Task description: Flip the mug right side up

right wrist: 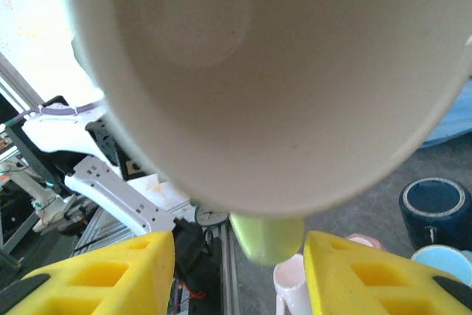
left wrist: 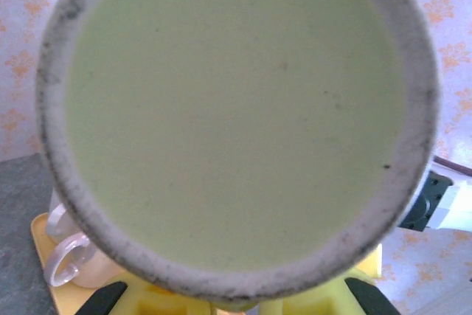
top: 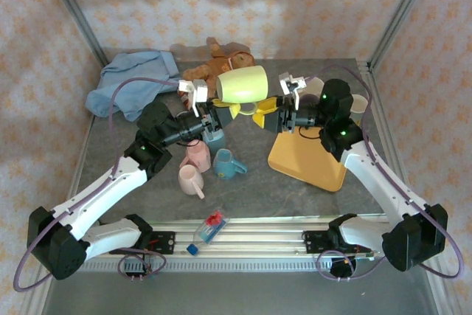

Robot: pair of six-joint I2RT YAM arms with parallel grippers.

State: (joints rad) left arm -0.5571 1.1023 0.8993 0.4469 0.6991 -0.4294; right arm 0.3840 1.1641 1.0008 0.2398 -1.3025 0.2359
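A light green mug (top: 242,84) hangs on its side above the middle of the table, base to the left and mouth to the right. My left gripper (top: 228,107) comes in from the left and is nearly shut on the edge of its base. The left wrist view faces the mug's flat base (left wrist: 236,108), with the left gripper (left wrist: 236,302) at the bottom edge. My right gripper (top: 259,111) comes in from the right. The right wrist view looks into the mug's mouth (right wrist: 295,71). There the green handle (right wrist: 267,237) sits between the yellow fingers (right wrist: 133,271) of my right gripper (right wrist: 237,256), with a gap on each side, so it is open.
Below the mug stand two pink mugs (top: 193,167), a blue mug (top: 228,164) and a dark blue mug (top: 214,136). An orange tray (top: 306,158) lies right of centre. A teddy bear (top: 217,64) and a blue cloth (top: 133,82) lie at the back. A small bottle (top: 206,230) rests near the front rail.
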